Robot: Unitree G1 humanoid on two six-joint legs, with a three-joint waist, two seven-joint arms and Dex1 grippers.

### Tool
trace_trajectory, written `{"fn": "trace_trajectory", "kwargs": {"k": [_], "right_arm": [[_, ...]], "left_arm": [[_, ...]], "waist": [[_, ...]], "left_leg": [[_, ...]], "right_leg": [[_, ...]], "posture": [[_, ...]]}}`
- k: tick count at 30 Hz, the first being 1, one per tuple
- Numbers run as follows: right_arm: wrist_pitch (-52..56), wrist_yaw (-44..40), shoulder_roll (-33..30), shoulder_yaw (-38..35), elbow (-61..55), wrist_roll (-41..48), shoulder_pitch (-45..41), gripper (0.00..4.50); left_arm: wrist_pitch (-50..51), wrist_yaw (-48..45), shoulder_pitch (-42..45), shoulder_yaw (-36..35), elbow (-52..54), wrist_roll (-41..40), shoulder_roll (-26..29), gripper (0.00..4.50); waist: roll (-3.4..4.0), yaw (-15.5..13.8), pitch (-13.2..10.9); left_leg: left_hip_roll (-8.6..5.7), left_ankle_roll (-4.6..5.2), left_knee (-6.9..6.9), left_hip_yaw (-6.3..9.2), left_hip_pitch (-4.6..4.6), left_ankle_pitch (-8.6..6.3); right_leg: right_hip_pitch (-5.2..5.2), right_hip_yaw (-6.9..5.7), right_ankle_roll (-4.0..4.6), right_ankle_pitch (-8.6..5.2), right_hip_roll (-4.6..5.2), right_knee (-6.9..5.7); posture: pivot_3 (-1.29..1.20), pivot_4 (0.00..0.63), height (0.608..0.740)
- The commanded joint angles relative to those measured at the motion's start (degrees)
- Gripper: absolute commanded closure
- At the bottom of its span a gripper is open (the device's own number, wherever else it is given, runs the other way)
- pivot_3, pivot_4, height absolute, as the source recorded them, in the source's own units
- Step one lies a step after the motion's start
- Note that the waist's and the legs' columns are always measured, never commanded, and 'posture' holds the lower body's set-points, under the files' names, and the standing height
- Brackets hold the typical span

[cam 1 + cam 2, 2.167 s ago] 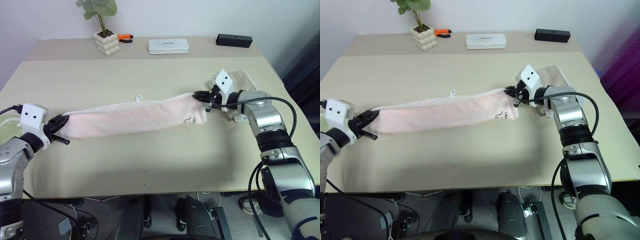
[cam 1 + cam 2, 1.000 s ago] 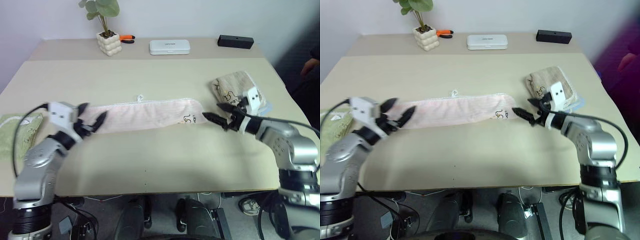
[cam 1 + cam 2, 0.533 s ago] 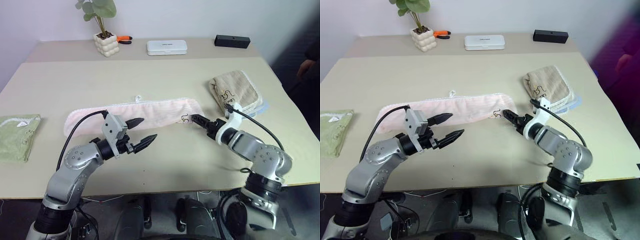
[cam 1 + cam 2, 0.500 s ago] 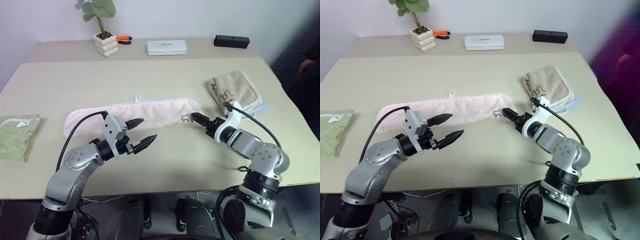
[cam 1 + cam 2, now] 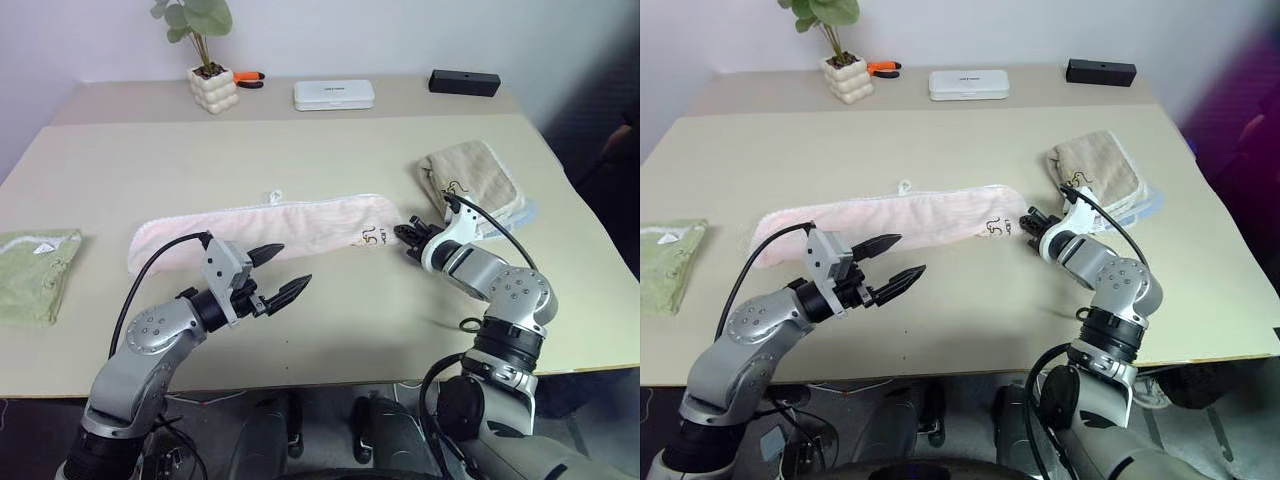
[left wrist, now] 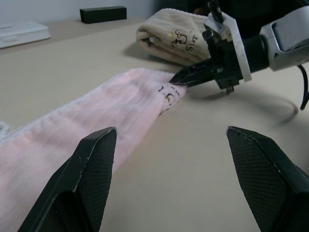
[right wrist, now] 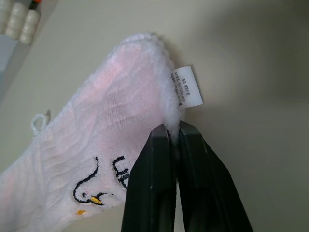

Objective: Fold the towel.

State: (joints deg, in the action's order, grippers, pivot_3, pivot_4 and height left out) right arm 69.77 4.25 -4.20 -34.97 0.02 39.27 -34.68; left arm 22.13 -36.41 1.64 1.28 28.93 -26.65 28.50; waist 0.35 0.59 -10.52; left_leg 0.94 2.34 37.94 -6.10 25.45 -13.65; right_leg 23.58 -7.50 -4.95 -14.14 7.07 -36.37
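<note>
Head views: While the towel (image 5: 265, 232) lies as a long narrow pink band across the middle of the tabletop (image 5: 330, 150), the right pincer (image 5: 408, 237) sits at its right end beside the dark embroidered motif, and the left pincer (image 5: 280, 272) hovers wide apart in front of the band, touching nothing.
Bystanders: a beige folded towel (image 5: 470, 180) lies near the right end, a green cloth (image 5: 35, 275) at the tabletop's left edge, and a potted plant (image 5: 208, 60) and white case (image 5: 335, 94) along the far side.
Left wrist view: the left pincer's two fingers (image 6: 89, 169) stand far apart with the towel's band running out ahead between them; the right pincer shows beyond, its tips at the towel's motif corner, with the beige towel behind it.
Right wrist view: the right pincer's fingers (image 7: 154, 193) are pressed together on the fluffy edge of the towel, just under the white care label (image 7: 186, 92) and near the duck motif (image 7: 104, 181).
Progress: the lengthwise fold looks done, judging by the narrow doubled band.
Left to do: the band probably needs folding end to end; only the right end is gripped, and the left end lies free.
</note>
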Motion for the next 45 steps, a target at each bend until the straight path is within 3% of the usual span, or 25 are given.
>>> {"fn": "trace_trajectory", "kwargs": {"k": [1,5,8,14,22,40,43,45], "right_arm": [[-0.07,-1.49,-4.82,-0.86,-4.80,1.98,0.05,4.46],[2.40,-7.39,-14.41,2.63,-10.56,3.47,2.08,4.46],[0.19,-14.76,-21.96,11.41,-14.78,2.00,3.44,4.46],[-5.18,-22.42,-25.90,24.21,-18.80,-0.28,1.44,4.46],[-15.44,-28.66,-22.93,47.04,-16.72,-11.56,-1.40,4.46],[-21.89,-33.60,-14.29,55.93,-11.21,-20.66,-2.95,4.46],[-21.98,-34.02,-13.63,55.67,-10.22,-21.45,-3.05,3.60],[-23.01,-35.51,-14.48,54.57,-11.26,-21.19,-2.84,2.66]], "left_arm": [[-1.08,0.02,-0.22,-0.60,1.22,0.09,-0.29,0.80],[-2.10,-0.55,0.04,-0.71,-0.48,0.49,-0.44,0.80],[-2.66,-0.74,1.40,-0.40,-2.13,0.93,-0.96,0.80],[-3.16,-1.17,2.27,-0.03,-2.97,1.64,-1.60,0.80],[-2.47,0.35,0.90,-0.01,-0.35,2.41,-2.10,0.80],[-1.35,1.80,0.74,0.83,0.79,2.22,-3.17,0.80],[-1.37,1.75,0.79,0.65,0.73,2.22,-3.11,0.80],[-1.28,1.96,0.26,0.28,1.16,2.19,-2.97,0.80]], "waist": [[0.03,-0.03,-0.01],[0.09,0.05,-0.05],[0.10,0.38,-0.06],[0.11,0.20,-0.05],[0.09,-0.07,-0.05],[0.08,0.04,-0.06],[0.07,0.04,-0.06],[0.07,0.04,-0.06]], "left_leg": [[0.00,0.00,0.00,0.00,0.01,0.00],[0.00,0.05,-0.02,-0.01,0.04,-0.03],[0.01,0.05,-0.03,-0.02,0.02,-0.03],[0.11,0.05,-0.05,-0.04,0.02,-0.03],[0.07,0.06,-0.03,-0.05,0.07,-0.04],[0.06,0.05,-0.01,-0.05,0.08,-0.04],[0.04,0.05,0.00,-0.05,0.08,-0.04],[0.04,0.05,0.00,-0.05,0.08,-0.03]], "right_leg": [[0.00,0.00,0.00,0.00,0.00,0.03],[0.02,0.00,0.00,0.00,0.02,0.07],[0.04,0.01,0.00,0.00,0.01,0.07],[0.10,0.08,0.00,0.00,-0.07,0.07],[0.09,0.06,0.00,0.00,-0.03,0.11],[0.09,0.05,-0.01,0.00,-0.03,0.11],[0.08,0.05,0.00,0.00,-0.02,0.11],[0.08,0.05,-0.01,0.00,-0.02,0.11]], "posture": [[0.00,0.150,0.733],[0.00,0.150,0.733],[0.00,0.150,0.733],[0.00,0.150,0.733],[0.00,0.150,0.733],[0.00,0.150,0.733],[0.00,0.150,0.733],[0.00,0.150,0.733]]}}
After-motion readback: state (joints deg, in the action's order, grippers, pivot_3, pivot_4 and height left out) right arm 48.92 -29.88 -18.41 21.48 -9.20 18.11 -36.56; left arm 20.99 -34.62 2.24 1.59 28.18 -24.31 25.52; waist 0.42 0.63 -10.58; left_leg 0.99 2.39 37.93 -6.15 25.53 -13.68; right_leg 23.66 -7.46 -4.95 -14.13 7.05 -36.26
